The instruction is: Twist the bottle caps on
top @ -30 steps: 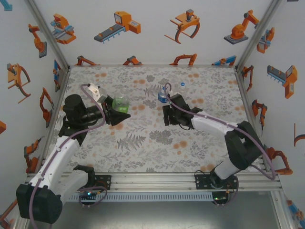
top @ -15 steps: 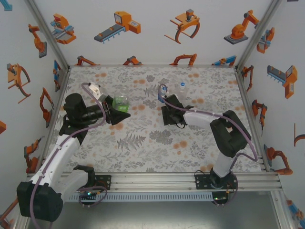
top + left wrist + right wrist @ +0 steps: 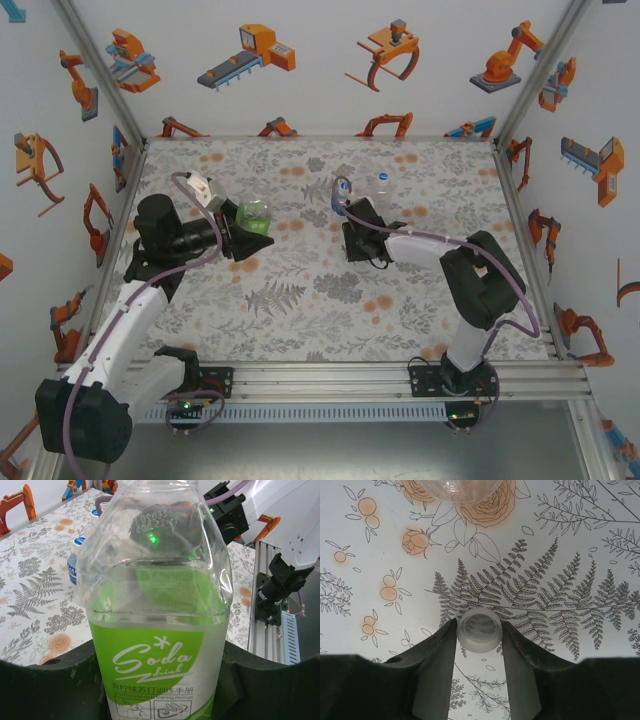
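At nine o'clock your left jaws clamp a green-labelled clear plastic bottle; right jaws are closing around a round whitish cap.

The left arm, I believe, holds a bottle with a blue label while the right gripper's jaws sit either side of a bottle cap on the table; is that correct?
Not quite: the left wrist view shows the bottle in the left gripper has a green label, not blue. The rest stands: the right gripper has its jaws either side of the bottle cap.
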Motion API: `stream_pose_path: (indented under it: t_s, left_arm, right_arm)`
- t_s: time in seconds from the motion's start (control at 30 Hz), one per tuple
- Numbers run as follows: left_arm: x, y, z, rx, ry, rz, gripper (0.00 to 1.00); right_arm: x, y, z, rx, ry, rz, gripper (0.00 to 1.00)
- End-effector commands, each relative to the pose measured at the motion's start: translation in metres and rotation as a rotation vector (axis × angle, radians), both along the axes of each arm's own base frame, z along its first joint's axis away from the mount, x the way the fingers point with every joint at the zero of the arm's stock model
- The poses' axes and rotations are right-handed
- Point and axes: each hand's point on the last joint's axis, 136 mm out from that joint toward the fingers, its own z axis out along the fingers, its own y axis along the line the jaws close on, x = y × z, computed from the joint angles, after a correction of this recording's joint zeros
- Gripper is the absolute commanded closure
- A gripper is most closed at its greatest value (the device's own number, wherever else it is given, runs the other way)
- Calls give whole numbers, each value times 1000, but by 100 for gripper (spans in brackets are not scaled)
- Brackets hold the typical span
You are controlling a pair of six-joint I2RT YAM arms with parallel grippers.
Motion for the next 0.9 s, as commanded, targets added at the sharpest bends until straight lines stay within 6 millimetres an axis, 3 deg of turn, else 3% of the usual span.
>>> stream_pose_path:
  t_s: [0.0,0.17,0.53,0.6,0.87]
  left_arm:
    - [-3,0,15,-12,-30,-20,100]
    - [-3,0,16,-12,-31,-22,100]
    - [-3,1,18,-17,-31,-32,100]
    - [-3,1,18,-17,-32,-32,100]
    - [-4,1,18,-18,-32,-34,100]
  right_arm:
    - [-12,-2,5,17,15,1,61]
    - [-39,0,11,14,41,25,62]
    - [-131,34,0,28,148,116,62]
    - [-138,37,-2,11,152,131,61]
    - [-134,38,7,-10,137,125,53]
